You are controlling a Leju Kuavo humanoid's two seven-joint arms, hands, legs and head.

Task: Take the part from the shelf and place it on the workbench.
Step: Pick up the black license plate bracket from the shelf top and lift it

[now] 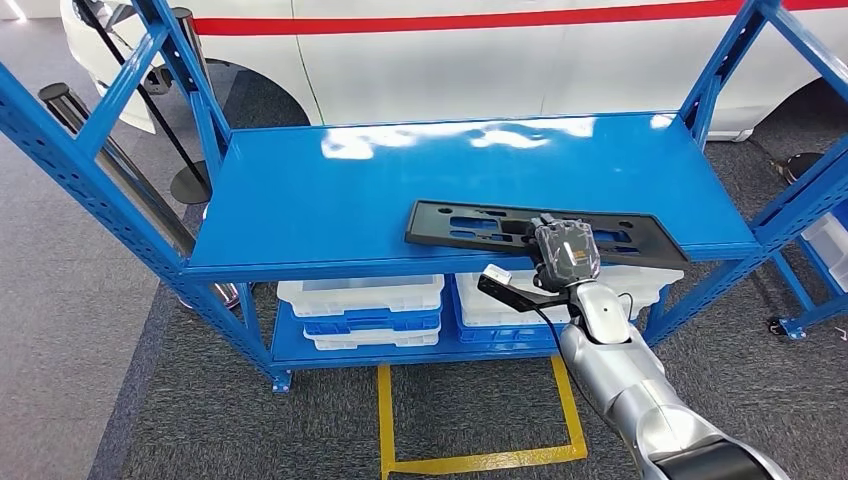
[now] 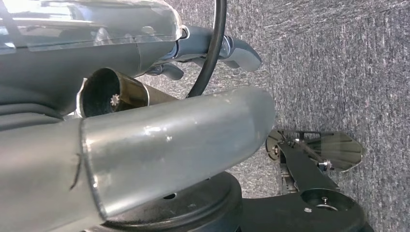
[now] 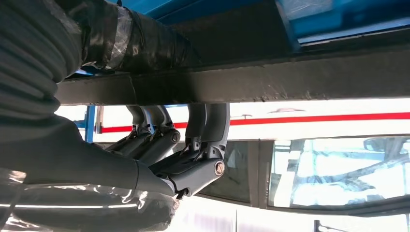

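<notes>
part [image 1: 480,225] on shelf [image 1: 300,200] front edge, bins [image 1: 360,297] beneath

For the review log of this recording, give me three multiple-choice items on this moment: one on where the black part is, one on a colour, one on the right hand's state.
1. Where is the black part?
A. On the floor
B. At the front edge of the shelf's top deck
C. In a lower bin

2. What colour is the shelf?
A. Blue
B. Red
C. Green

3. What is the right hand doing?
A. Hanging open at the side
B. Resting on a bin
C. Gripping the part

Key: 1 B, the head view shows it lying along the deck's near edge. 2 A, frame and deck are blue. 3 C, the right wrist view shows fingers hooked over the part's bar.
</notes>
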